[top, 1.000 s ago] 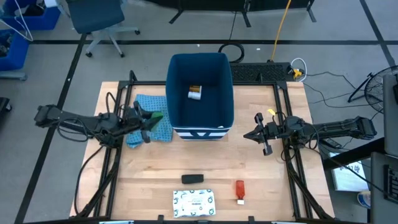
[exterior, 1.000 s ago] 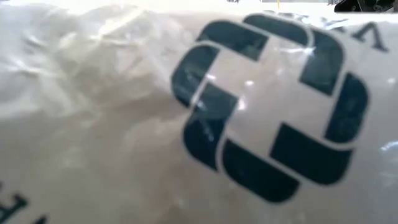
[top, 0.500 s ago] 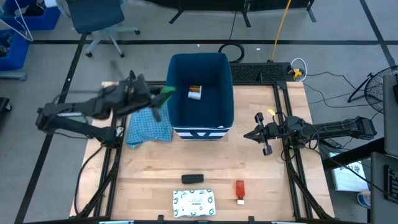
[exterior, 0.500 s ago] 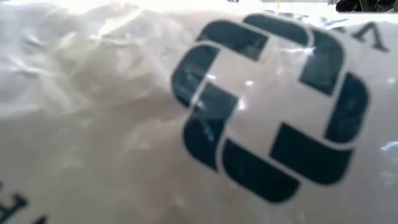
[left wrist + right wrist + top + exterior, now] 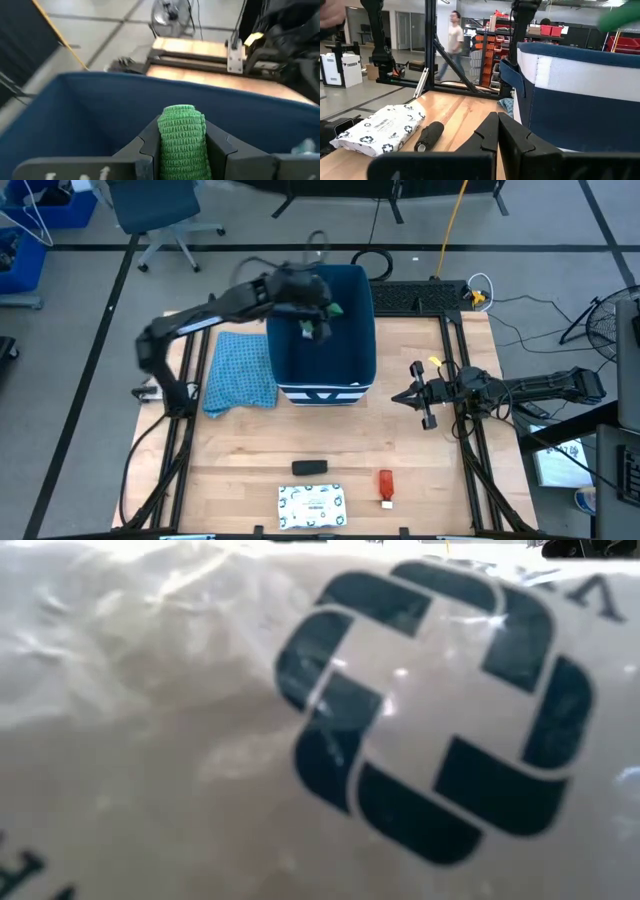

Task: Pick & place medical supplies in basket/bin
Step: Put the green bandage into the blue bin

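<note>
Left gripper (image 5: 182,150) swung over bin (image 5: 322,375), jaws pinching green roll (image 5: 182,137) (right gripper (image 5: 417,396) pressed together).

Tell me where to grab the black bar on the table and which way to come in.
Grip the black bar across its short width at mid-length, descending from straight above. It lies flat with its long axis running left-right, apart from the white patterned packet and the red tube, so the fingers likely have room on both long sides.

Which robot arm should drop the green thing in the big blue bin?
Left. The left gripper already holds the green roll over the bin. The right gripper waits shut beside the bin, holding nothing.
</note>
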